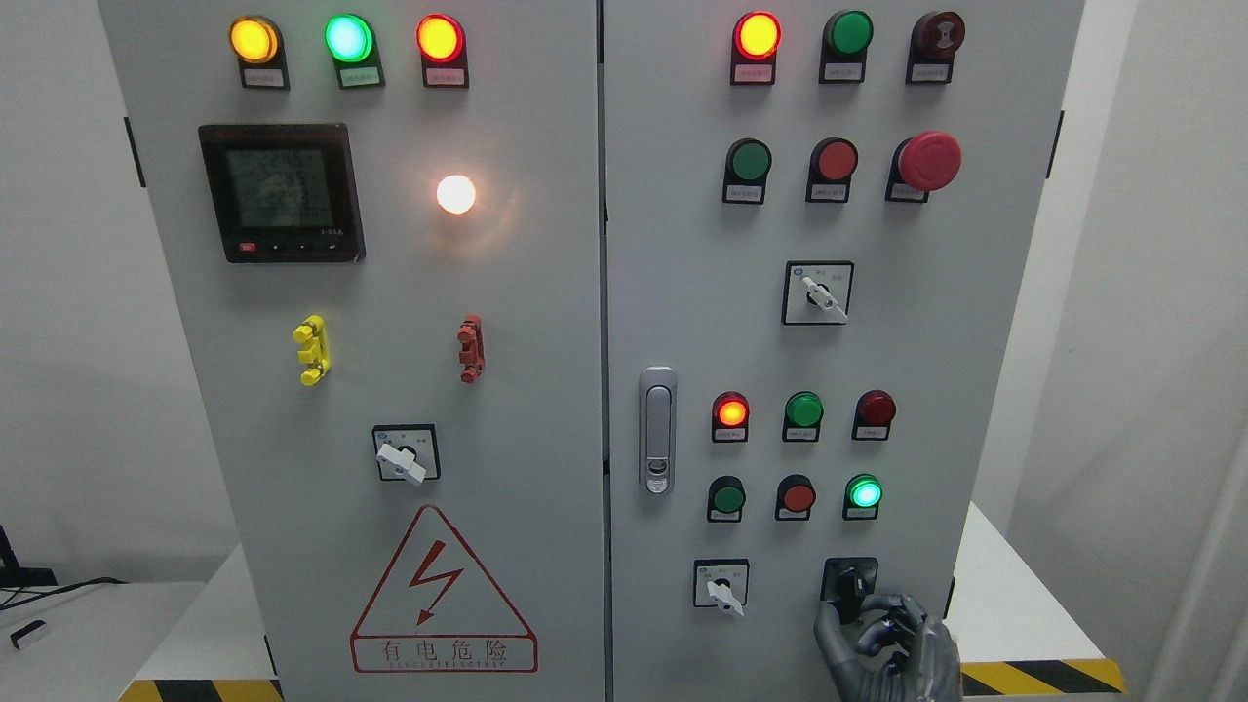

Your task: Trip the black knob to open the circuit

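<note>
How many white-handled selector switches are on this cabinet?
3: one on the left door above the warning triangle, one mid right door, one at the bottom beside the black knob.

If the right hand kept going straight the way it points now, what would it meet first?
Most likely the black knob: the right hand points up at it, fingers already at or almost on it. Depth is unclear, so contact is uncertain.

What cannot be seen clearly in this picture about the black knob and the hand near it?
- Black knob, head view: its lower part is hidden by the right hand, so its position is unclear.
- Whether the fingers grip the knob or only touch it: not clear.
- Right arm: cut off by the bottom edge.
- Small labels under the lamps: too small to read.
</note>
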`<state>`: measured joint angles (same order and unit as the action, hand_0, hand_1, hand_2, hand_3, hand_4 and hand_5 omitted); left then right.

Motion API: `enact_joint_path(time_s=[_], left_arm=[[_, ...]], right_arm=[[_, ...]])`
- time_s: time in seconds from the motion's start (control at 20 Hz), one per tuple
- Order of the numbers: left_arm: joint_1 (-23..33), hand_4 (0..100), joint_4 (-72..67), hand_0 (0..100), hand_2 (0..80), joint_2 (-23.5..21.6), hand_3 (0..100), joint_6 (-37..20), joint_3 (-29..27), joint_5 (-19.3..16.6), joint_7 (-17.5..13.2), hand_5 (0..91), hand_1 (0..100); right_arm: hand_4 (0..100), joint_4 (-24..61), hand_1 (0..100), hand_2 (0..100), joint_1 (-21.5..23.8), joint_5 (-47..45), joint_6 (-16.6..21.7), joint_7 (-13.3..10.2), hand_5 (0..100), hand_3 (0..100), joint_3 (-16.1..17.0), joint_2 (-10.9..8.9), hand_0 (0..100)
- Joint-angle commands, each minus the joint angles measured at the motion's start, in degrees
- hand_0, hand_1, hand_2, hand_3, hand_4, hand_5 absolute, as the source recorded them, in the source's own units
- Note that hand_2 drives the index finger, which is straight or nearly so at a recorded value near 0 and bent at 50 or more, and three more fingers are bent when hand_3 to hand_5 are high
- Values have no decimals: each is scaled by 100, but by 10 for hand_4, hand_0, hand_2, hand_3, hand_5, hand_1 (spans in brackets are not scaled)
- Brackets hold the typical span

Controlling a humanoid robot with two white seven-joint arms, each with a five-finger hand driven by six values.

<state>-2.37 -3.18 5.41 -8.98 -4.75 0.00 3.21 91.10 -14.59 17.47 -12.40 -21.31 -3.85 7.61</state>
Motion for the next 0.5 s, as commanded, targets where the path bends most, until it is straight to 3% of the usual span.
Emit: enact_joint_path(time_s=[0.0,0.45], left_arm=[[0,0,-7,120,0,-4,0,2,0,-176,-5,0,389],[0,0,2,120,0,-4,0,2,0,-176,-5,0,389]], right_arm=[[811,-5,756,528,0,20,1,-5,911,842,24,-5,244],[807,-5,773,518,9,327,106,-14,908,831,42,-14,237]])
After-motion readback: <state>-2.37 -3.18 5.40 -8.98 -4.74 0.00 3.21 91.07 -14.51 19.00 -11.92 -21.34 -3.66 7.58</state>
